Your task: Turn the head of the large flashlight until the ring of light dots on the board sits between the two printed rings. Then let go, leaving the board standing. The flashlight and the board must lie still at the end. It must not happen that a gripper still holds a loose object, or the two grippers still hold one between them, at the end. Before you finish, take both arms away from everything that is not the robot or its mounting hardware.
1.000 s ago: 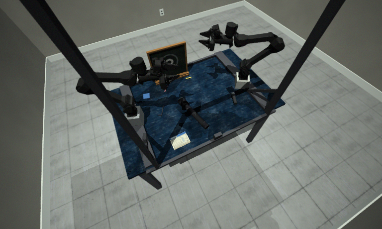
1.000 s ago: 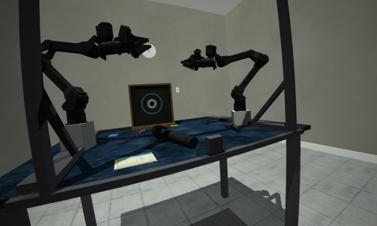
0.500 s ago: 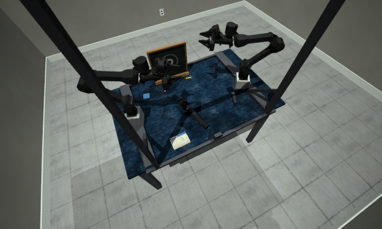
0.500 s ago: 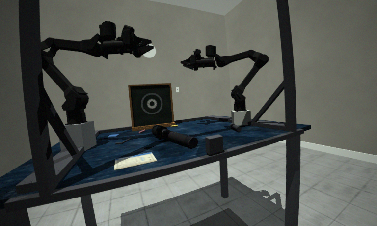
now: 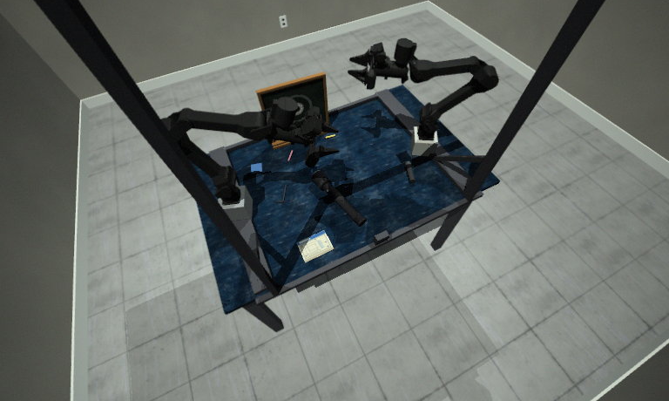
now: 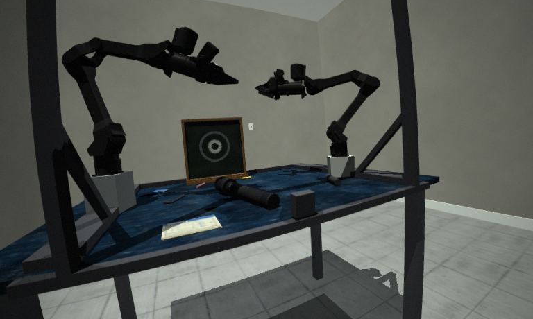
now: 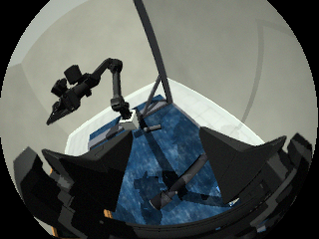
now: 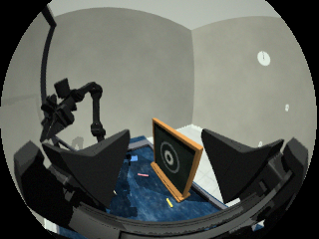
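Left gripper [image 5: 337,140] [image 6: 237,81] [image 7: 166,130]: open, raised above the large flashlight [image 5: 340,198] [image 6: 246,192] [image 7: 180,182], which lies on the table. Right gripper [image 5: 349,65] [image 6: 256,88] [image 8: 165,131]: open, aloft, well apart from it. Board [image 5: 297,100] [image 6: 214,148] [image 8: 177,158]: upright, lower than both grippers.

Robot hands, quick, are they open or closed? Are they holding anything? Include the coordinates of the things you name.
Left hand [image 5: 337,140] [image 7: 166,130]: open, holding nothing.
Right hand [image 5: 348,66] [image 8: 165,131]: open, holding nothing.

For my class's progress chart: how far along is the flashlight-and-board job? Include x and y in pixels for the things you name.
Not done yet; the board [image 5: 318,98] [image 6: 192,162] [image 8: 186,171] stands upright. In hand: nothing; both the left gripper [image 5: 336,140] [image 6: 238,81] [image 7: 166,132] and right gripper [image 5: 348,66] [image 6: 256,88] [image 8: 166,133] are open, above the table. Left: picking up the flashlight. Whether the dots sit between the rings, I cannot tell.
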You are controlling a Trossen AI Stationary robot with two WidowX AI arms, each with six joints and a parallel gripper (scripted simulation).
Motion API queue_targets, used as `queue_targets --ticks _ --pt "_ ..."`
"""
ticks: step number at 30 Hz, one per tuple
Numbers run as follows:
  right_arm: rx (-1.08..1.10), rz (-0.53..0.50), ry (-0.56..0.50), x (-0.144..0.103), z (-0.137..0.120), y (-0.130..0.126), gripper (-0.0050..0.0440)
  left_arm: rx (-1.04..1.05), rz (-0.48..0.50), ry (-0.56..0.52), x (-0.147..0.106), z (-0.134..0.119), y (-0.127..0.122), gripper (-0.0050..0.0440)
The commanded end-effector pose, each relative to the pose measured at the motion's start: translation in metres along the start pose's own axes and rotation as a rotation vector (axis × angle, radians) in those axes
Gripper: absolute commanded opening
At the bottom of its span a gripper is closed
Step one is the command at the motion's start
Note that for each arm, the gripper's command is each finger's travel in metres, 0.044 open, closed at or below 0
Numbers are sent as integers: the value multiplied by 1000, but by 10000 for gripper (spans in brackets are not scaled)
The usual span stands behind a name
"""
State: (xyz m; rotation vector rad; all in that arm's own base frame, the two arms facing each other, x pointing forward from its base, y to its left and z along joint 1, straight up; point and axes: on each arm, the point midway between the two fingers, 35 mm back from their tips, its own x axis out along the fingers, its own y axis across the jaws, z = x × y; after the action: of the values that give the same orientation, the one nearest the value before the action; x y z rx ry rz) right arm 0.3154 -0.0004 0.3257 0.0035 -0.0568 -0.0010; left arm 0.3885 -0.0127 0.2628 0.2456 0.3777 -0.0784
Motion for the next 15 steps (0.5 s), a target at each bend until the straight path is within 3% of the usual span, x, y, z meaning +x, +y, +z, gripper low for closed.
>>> queue_targets --ticks 1,9,11,15 --pt "1 3 -16 -1 6 0 374 78 -37 96 22 -2 -6 337" --pt "1 3 -16 -1 6 0 374 213 -134 306 63 -32 -21 337" --pt "1 3 -16 -1 6 0 374 213 -134 306 63 -32 -21 337" --pt "1 3 -16 -1 6 0 374 280 -193 406 80 -49 -30 337"
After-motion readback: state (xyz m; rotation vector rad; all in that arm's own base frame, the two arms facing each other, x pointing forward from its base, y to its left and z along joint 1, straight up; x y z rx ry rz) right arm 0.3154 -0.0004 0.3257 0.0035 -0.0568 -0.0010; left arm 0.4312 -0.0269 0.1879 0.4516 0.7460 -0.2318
